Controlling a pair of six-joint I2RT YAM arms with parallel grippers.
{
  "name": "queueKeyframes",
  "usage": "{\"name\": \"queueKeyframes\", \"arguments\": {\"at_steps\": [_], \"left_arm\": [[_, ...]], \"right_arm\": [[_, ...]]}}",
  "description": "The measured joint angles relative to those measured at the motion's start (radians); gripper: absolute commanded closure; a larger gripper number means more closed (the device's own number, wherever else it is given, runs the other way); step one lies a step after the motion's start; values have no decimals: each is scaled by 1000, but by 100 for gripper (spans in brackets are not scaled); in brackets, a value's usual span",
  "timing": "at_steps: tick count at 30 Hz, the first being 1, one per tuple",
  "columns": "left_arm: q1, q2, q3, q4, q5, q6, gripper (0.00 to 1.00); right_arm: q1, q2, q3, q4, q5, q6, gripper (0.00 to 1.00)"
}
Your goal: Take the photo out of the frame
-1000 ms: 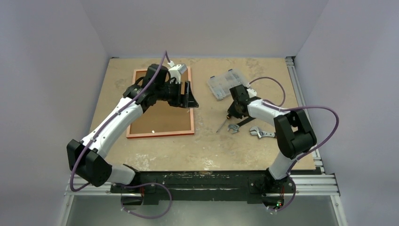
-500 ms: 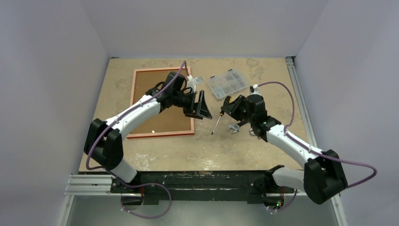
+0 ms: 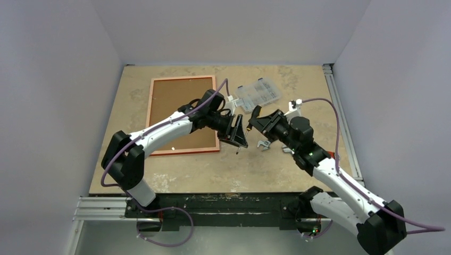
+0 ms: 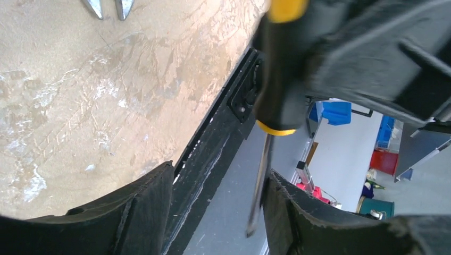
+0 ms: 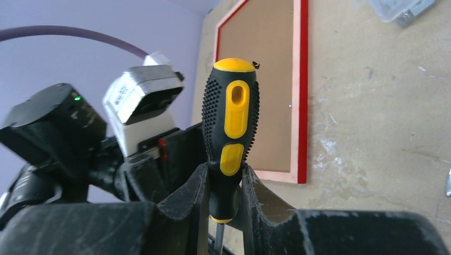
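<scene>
The red frame (image 3: 181, 152) lies face down on the table's left part. The photo shows only its brown board back (image 3: 175, 106); the print side is hidden. The frame also shows in the right wrist view (image 5: 303, 79). My right gripper (image 3: 259, 119) (image 5: 225, 170) is shut on a black-and-yellow screwdriver (image 5: 231, 106) and holds it off the table, right of the frame. My left gripper (image 3: 240, 133) (image 4: 219, 172) is open. The screwdriver's shaft (image 4: 260, 186) hangs between its fingers, close against the right one.
A clear plastic parts box (image 3: 258, 94) stands behind the grippers. A wrench (image 3: 263, 144) lies on the table under the right arm, with a second tool partly hidden beside it. Metal tool tips (image 4: 109, 6) show in the left wrist view.
My left gripper has moved right, off the frame, to the screwdriver. My right gripper has lifted the screwdriver from the table and carried it left, between the left fingers.
</scene>
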Motion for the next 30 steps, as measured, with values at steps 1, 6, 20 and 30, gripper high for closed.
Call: {"name": "queueKeyframes", "arguments": {"at_steps": [1, 6, 20, 30], "left_arm": [[0, 0, 0, -3, -1, 3, 45], [-3, 0, 0, 20, 27, 5, 84], [-26, -115, 0, 26, -51, 88, 100], [-44, -173, 0, -14, -92, 215, 100]], "right_arm": [[0, -21, -2, -3, 2, 5, 100], [0, -75, -8, -7, 7, 17, 100], [0, -70, 150, -285, -25, -219, 23], [0, -195, 210, -559, -37, -540, 8]]}}
